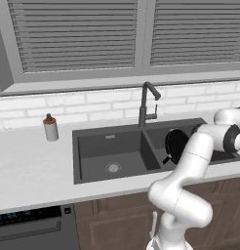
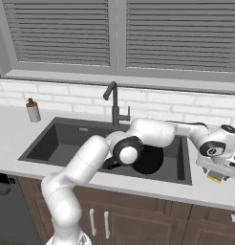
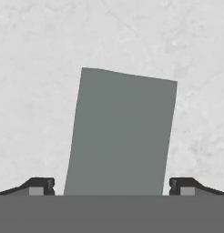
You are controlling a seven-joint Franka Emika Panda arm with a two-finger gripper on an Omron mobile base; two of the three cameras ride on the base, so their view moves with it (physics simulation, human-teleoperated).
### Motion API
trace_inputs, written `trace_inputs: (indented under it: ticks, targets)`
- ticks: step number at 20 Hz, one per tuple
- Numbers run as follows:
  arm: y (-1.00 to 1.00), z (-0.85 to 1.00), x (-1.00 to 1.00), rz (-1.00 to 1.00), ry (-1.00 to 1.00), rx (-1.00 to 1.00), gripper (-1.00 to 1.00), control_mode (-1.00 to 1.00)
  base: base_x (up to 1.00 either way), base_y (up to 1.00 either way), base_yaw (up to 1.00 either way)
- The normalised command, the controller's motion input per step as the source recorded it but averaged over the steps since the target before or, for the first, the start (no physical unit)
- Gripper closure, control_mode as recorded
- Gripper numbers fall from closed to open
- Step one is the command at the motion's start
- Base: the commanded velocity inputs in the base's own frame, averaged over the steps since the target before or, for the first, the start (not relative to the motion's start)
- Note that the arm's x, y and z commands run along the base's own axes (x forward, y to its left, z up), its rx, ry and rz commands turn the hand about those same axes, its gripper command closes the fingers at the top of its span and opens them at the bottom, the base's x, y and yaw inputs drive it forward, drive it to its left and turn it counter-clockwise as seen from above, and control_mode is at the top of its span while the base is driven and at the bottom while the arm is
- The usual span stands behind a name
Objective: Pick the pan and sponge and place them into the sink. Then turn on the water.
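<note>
Directly under the hand camera: a flat grey-green rectangular sponge [image 3: 120, 134], lying on the pale marbled surface [image 3: 36, 91], slightly tilted, between the two dark fingertips [image 3: 40, 185] of the claw [image 3: 112, 186]. Claw spread wide, one tip on either side of the sponge, not touching it as far as can be seen. From the right base camera, claw [image 2: 216, 176] low over the surface [image 2: 205, 191] just right of the sink [image 2: 67, 139], with a yellowish sliver of the sponge [image 2: 215, 179] peeking beneath.

Pan [image 2: 149, 160] inside the right basin: flat, round, black, leaning against the basin wall, largely hidden by the white arm; thin black handle pointing toward the front. Same pan [image 1: 176, 145] seen from the left base camera, standing on edge in the right basin.

Sink dark grey, double-basin, round silver drain [image 1: 113, 167] in the left basin, dark gooseneck faucet [image 1: 144, 103] behind the divider.

Surface light grey stone. Small soap dispenser [image 1: 50, 128] left of the sink. White brick backsplash [image 1: 88, 105], slatted window blinds [image 1: 78, 34] above, brown cabinet doors [image 2: 138, 225] below.
</note>
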Motion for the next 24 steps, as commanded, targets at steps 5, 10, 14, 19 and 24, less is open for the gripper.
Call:
trace_inputs:
  ticks: [5,10,14,19,24]
  targets:
    - [-0.02,-0.2,0.11,0.0,0.02,0.0,-1.0,-1.0,0.0,0.0,0.0]
    - [0.0,-0.27,0.1,0.0,0.02,0.0,1.0,-1.0,0.0,0.0,0.0]
    - [0.0,-0.22,0.02,0.0,0.01,0.0,1.0,-1.0,0.0,0.0,0.0]
    - [0.0,-0.03,0.0,0.0,0.0,0.0,1.0,-1.0,0.0,0.0,0.0]
    - [0.27,0.03,0.0,0.0,-0.01,0.0,1.0,-1.0,0.0,0.0,0.0]
